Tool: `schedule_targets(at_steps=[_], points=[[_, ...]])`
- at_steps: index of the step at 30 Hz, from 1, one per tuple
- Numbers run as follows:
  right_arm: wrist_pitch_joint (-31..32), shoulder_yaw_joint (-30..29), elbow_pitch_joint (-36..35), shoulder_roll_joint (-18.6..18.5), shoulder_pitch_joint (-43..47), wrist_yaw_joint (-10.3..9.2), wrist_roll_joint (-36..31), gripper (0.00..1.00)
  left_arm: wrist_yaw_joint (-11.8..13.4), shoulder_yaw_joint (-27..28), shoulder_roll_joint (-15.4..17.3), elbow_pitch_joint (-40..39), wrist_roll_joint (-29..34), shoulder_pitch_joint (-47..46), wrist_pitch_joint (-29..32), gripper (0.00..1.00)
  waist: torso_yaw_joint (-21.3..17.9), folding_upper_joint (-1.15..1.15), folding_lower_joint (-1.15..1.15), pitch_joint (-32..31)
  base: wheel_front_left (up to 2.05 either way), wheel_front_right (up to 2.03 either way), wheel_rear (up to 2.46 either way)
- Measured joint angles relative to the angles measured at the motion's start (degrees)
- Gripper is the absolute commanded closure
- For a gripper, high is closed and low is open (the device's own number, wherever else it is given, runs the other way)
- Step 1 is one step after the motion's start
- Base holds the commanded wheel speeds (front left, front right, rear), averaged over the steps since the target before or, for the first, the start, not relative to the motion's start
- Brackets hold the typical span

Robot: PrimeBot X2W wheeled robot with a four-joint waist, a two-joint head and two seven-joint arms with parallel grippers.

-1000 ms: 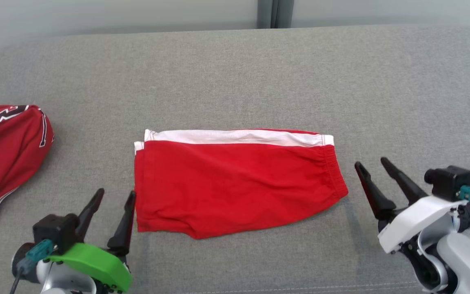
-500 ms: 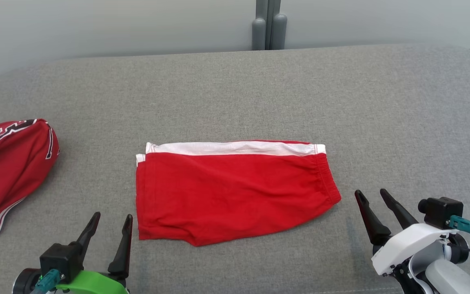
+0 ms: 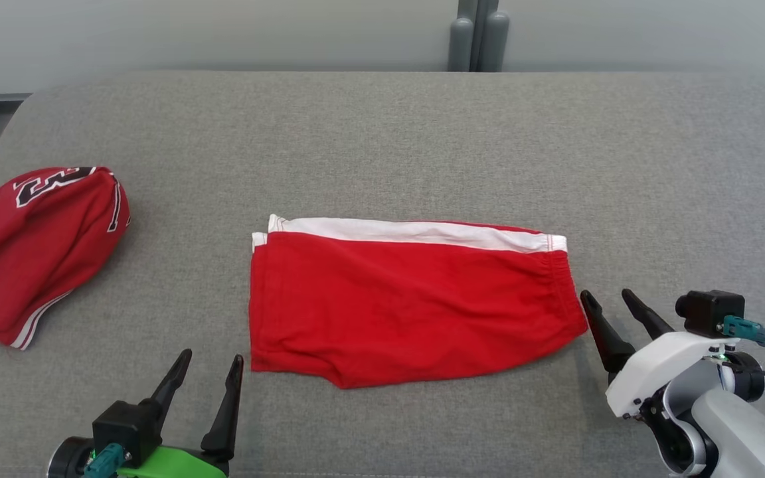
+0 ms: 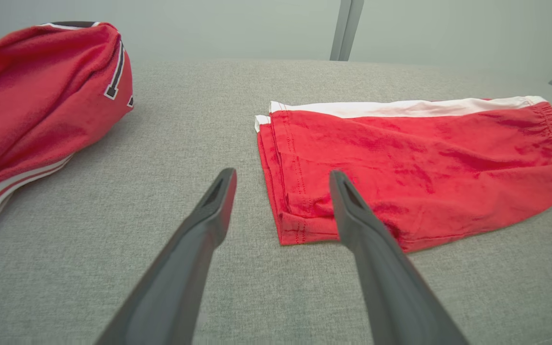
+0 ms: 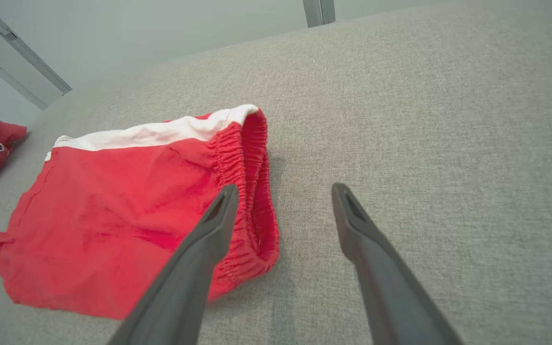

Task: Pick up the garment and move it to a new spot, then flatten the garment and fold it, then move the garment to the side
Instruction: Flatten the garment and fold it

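One grey cushion [image 3: 382,133] carries two red garments: one pair of shorts [image 3: 416,302] near its middle and one jersey [image 3: 37,245] at its left edge. There are two grippers, the left gripper [image 3: 212,356] and the right gripper [image 3: 606,293], each with two fingers [image 3: 225,411].

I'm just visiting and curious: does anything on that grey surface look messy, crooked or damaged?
Nothing is spilled or torn. The folded red shorts with a white band lie flat on the grey fabric surface, though their near edge runs slanted. A second red garment with black-and-white lettering sits bunched at the left.
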Motion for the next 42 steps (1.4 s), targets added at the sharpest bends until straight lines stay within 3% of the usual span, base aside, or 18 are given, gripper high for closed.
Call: schedule_targets(at_steps=[12,17,24,25,26,27,28,35,38,42], points=[[5.7,1.5,6.6,1.5,-4.2,2.52,1.9,0.00,0.0,-0.4,-1.3,0.1,0.3,-2.0,-0.4,0.00,5.3,0.00,0.00,2.5,0.00,0.00,0.00],[6.8,1.2,8.9,2.0,-5.5,2.61,2.9,0.00,0.0,-0.3,-1.3,0.0,0.3,-2.3,-0.5,0.00,6.2,0.00,0.00,3.8,0.00,0.00,0.00],[9.7,0.6,11.2,2.7,-7.1,5.11,6.1,0.00,0.0,0.2,-1.3,0.4,0.3,-3.5,-1.0,0.00,7.0,0.00,0.00,4.3,0.00,0.00,0.00],[10.1,0.3,11.4,3.1,-7.3,5.54,7.3,0.28,0.0,0.2,-1.4,0.5,0.3,-3.5,-1.0,0.00,7.0,0.00,0.00,4.3,0.00,0.00,0.00],[10.5,-0.1,11.6,3.6,-7.3,5.95,8.3,0.71,0.0,0.3,-1.4,0.7,0.3,-3.5,-1.0,0.00,7.0,0.00,0.00,4.2,0.00,0.00,0.00],[10.9,-0.7,11.9,4.2,-7.4,6.33,9.4,0.96,0.0,0.3,-1.5,0.9,0.3,-3.5,-1.0,0.00,7.1,0.00,0.00,4.2,0.00,0.00,0.00],[11.4,-1.3,12.2,4.8,-7.4,6.89,11.0,1.00,0.0,0.4,-1.5,1.1,0.3,-3.5,-1.0,0.00,7.1,0.00,0.00,4.1,0.00,0.00,0.00],[15.4,-4.6,12.7,8.1,-7.5,10.88,19.7,1.00,0.0,2.1,-1.6,1.7,0.3,-3.4,-1.1,0.00,5.9,0.00,0.00,3.4,0.00,0.00,0.00],[17.8,-6.4,12.6,5.6,-7.4,11.28,22.1,1.00,0.0,2.7,-1.6,1.7,0.3,-3.4,-1.6,0.00,5.0,0.00,0.00,3.1,0.00,0.00,0.00],[21.0,-9.8,13.3,-1.4,-7.4,10.95,24.1,1.00,0.0,3.0,-1.9,1.8,0.2,-3.4,-1.6,0.00,3.6,0.00,0.00,2.8,0.00,0.00,0.00]])
